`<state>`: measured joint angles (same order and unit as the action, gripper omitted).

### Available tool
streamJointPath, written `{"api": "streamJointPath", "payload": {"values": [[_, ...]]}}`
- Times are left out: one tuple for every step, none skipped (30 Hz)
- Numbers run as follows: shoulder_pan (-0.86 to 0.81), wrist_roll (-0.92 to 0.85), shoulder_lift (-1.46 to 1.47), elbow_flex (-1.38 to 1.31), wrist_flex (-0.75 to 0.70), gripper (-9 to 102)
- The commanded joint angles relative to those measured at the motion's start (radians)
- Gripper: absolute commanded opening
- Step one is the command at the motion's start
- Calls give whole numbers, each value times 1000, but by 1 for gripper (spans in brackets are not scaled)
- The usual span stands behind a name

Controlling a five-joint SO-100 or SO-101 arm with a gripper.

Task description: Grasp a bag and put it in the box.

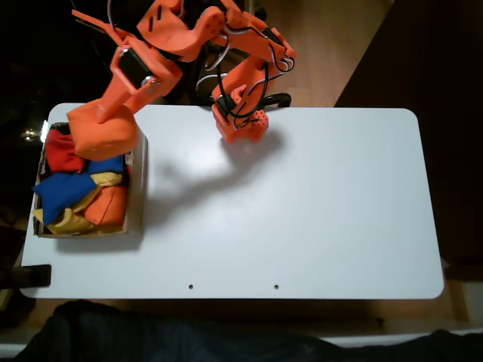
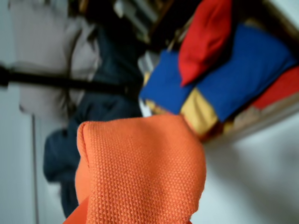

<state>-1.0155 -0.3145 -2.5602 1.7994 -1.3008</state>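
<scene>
The orange bag (image 1: pixel 102 132) hangs from my gripper (image 1: pixel 115 111), which is shut on its upper edge. In the fixed view it sits over the far end of the brown cardboard box (image 1: pixel 140 188) at the table's left side. The box holds red, blue, yellow and orange bags piled together. The wrist view shows the bag (image 2: pixel 140 172) close up in the lower middle, its woven fabric sharp. The box wall (image 2: pixel 266 114) and the coloured bags inside are blurred at the upper right. The bag hides my fingertips.
The arm's base (image 1: pixel 241 121) stands at the back middle of the white table (image 1: pixel 302 211). A dark cloth (image 1: pixel 151 332) lies below the table's near edge. A black clamp (image 1: pixel 30 275) sits at the front left corner.
</scene>
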Motion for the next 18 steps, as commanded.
{"api": "streamJointPath", "payload": {"values": [[-55, 9, 18, -20, 89, 3], [-69, 11, 32, -20, 103, 3], [-80, 11, 44, -20, 118, 3], [-91, 12, 58, -21, 132, 3], [-100, 14, 71, -21, 146, 3], [-109, 17, 83, -21, 160, 3], [-118, 18, 94, -21, 172, 3], [-124, 20, 104, -21, 184, 3], [-132, 21, 115, -23, 195, 3], [-137, 23, 124, -23, 204, 3], [-143, 25, 133, -23, 212, 3], [-147, 25, 143, -23, 218, 3], [-152, 25, 152, -23, 225, 3], [-156, 25, 161, -23, 233, 3], [-160, 25, 170, -23, 239, 3], [-163, 25, 179, -23, 247, 3], [-167, 25, 187, -23, 253, 3], [-170, 25, 196, -23, 259, 3]]}}
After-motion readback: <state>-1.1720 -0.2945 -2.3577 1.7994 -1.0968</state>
